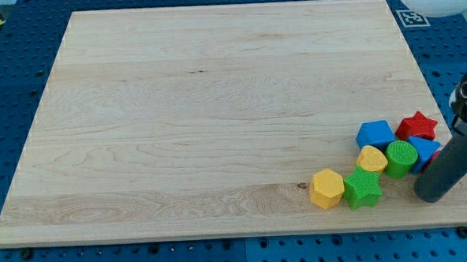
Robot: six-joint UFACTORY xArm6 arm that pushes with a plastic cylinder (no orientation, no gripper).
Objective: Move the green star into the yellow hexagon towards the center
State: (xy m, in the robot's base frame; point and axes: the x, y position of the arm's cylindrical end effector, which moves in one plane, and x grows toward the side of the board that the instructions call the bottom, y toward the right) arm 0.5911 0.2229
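Note:
The green star (363, 188) lies near the view's bottom right of the wooden board (177, 110). Its left side touches the yellow hexagon (327, 188). My tip (432, 192) is the lower end of the dark rod at the view's right. It stands to the right of the green star, with a gap between them. It is just below and right of the green cylinder (400, 157).
A cluster sits above the star: a yellow heart-like block (371, 158), a blue block (375, 133), a red star (417, 126) and another blue block (424, 149), partly behind the rod. The board's right and bottom edges are close by.

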